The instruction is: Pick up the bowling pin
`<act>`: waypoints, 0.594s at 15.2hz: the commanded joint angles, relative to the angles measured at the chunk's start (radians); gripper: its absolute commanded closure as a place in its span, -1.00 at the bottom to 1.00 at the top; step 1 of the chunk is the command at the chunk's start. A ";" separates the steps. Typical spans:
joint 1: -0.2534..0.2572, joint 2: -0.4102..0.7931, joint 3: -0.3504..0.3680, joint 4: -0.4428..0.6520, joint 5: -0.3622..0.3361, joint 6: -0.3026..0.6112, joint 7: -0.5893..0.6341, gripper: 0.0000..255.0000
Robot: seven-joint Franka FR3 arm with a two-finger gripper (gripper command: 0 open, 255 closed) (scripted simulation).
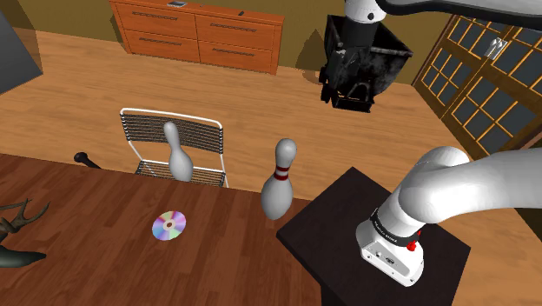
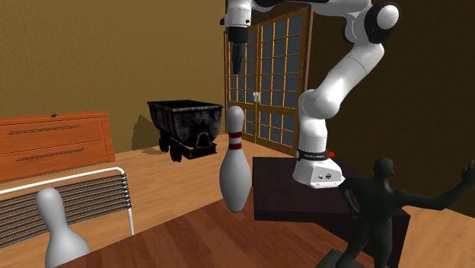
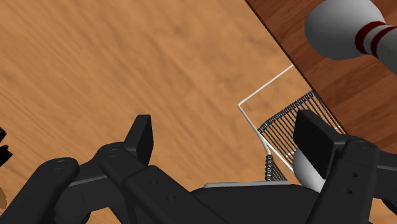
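A white bowling pin with two red neck stripes stands upright at the far edge of the dark wooden table, close to the black stand. In the second exterior view the pin is straight below my gripper, which hangs high above it with a wide gap of air between. My gripper shows against a dark cart in the shoulder view. In the wrist view the black fingers stand apart around nothing, gripper open, and the striped pin lies off beyond the right finger.
A plain grey pin stands by a white wire chair at the table's far edge. A shiny disc, antlers and a dark figurine share the table. A black cart, dresser and glazed doors stand behind.
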 commanded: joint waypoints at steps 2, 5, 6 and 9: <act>0.008 0.001 0.017 -0.013 0.014 0.010 0.019 -1.00; 0.033 0.011 0.069 -0.048 0.056 0.040 0.076 -1.00; 0.042 0.016 0.087 -0.057 0.070 0.051 0.095 -1.00; 0.067 0.039 0.141 -0.080 0.112 0.087 0.152 -1.00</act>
